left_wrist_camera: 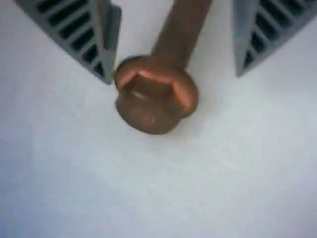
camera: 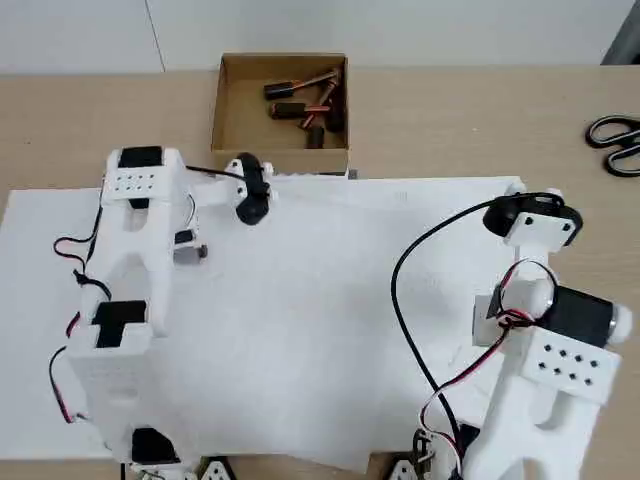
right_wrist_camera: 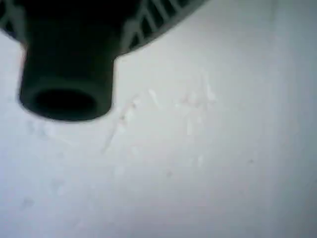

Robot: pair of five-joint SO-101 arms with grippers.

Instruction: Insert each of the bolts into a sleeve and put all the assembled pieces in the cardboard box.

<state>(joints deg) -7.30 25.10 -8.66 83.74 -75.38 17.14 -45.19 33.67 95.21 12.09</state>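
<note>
Left arm (camera: 130, 270) stood folded over the left side of the white sheet (camera: 330, 330), with its wrist turned in toward the cardboard box (camera: 215, 100). Right arm (camera: 545, 390) was hunched over the sheet's right edge, well apart from the box. Left gripper (left_wrist_camera: 173, 74) pointed down at the sheet with its jaws spread wide and gripping nothing. Its two grey ribbed fingers (left_wrist_camera: 84, 34) straddled one bolt (left_wrist_camera: 153, 99), and one tip sat right at the bolt head. The bolt was copper-brown with a hex flange head facing the camera. It lay flat on the sheet, shank running back between the fingers with a gap on either side. Right gripper (right_wrist_camera: 81, 17) was clamped on one black sleeve (right_wrist_camera: 67, 74), a plain round tube with its open bore showing, held just above the sheet. The box sat at the far edge of the wooden table (camera: 450, 110), touching the sheet's far border. We counted at least four assembled pieces (camera: 300, 108) in it, dark sleeves with copper bolts. They overlapped, so we couldn't get an exact count. One pair of scissors (camera: 615, 140) lay at the table's right edge.
</note>
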